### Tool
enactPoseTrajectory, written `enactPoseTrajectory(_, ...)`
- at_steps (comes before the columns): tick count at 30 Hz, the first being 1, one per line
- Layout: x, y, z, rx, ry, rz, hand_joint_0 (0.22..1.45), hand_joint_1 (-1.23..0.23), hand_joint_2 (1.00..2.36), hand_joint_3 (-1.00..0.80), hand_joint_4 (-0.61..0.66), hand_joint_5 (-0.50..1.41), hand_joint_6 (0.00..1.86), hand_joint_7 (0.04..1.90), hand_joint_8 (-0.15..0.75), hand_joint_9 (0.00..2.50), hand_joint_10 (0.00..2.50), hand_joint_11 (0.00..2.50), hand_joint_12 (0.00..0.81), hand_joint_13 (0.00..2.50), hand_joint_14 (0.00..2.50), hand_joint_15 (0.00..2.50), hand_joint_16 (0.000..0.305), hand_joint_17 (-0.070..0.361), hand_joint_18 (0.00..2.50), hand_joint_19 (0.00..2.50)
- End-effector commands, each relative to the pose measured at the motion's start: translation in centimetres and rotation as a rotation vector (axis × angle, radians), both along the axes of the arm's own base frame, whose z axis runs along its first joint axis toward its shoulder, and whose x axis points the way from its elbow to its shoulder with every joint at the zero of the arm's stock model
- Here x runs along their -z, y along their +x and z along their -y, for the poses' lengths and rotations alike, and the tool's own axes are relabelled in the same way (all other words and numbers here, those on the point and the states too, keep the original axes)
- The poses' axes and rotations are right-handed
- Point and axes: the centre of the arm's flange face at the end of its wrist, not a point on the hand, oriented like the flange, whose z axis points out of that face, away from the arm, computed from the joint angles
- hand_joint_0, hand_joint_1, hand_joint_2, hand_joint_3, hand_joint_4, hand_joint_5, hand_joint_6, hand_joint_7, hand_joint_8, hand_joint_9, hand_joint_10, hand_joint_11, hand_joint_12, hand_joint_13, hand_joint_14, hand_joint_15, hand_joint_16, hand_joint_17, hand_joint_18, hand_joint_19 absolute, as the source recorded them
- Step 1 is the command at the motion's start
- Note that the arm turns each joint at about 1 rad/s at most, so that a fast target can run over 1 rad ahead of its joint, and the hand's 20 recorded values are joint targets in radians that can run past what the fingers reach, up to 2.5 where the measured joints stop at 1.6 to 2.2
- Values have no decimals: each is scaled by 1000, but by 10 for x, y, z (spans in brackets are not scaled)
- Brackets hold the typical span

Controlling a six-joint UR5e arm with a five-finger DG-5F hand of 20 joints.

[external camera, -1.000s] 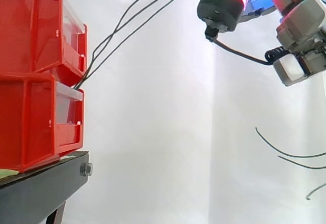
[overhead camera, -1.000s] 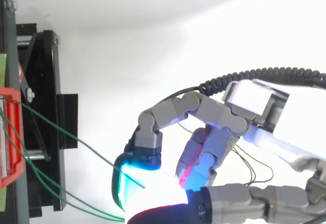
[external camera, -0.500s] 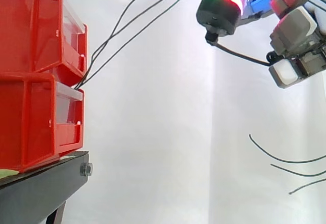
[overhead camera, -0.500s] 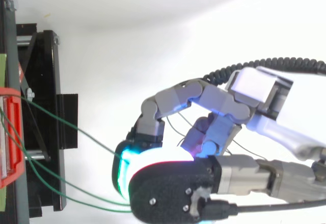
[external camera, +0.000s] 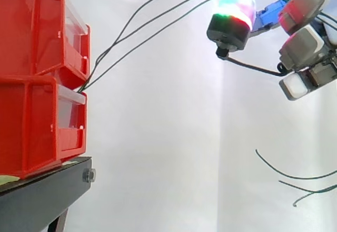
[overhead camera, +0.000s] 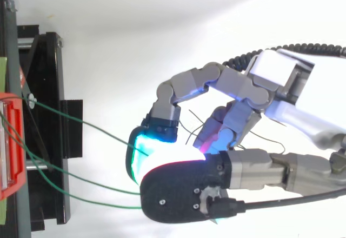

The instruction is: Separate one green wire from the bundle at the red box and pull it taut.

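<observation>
Three green wires (overhead camera: 86, 126) run from the stacked red bins (external camera: 37, 79) to my hand (overhead camera: 238, 124). In the side view they leave the gap between the two bins, arc upward and pass over a glowing fingertip (external camera: 234, 8) at the upper right. My hand (external camera: 303, 42) is held high, well to the right of the bins, with its fingers curled round the wires. In the top view, the upper wire ends at the cyan pad (overhead camera: 141, 152) and the other two pass under a black-backed fingertip. The wires bow and are not straight. Their loose ends (external camera: 295, 178) hang below the hand.
The bins sit on a black stand (external camera: 42, 195), whose frame shows along the left edge of the top view (overhead camera: 46, 113). A white curtain backs the whole scene. Open space lies between the bins and the hand.
The hand has rolled and shifted slightly, bringing the black-backed fingertip over the wires in the top view. The wires now arc lower near the hand. The loose ends have sunk lower.
</observation>
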Motion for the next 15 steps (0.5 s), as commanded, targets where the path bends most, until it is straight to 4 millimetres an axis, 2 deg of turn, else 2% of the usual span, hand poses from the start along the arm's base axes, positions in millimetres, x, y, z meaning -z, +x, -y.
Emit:
enactPoseTrajectory(1, -1, 0, 1, 7, -2, 1, 556, -592, 1008, -389, 79, -115, 836, 1055, 258, 1449, 30, 904, 337, 1139, 30, 840, 43, 96, 809, 729)
enactPoseTrajectory(15, 0, -5, 20, 69, -24, -19, 562, -587, 1009, -381, 81, -112, 836, 1052, 264, 1465, 29, 913, 336, 1144, 30, 848, 42, 94, 811, 732)
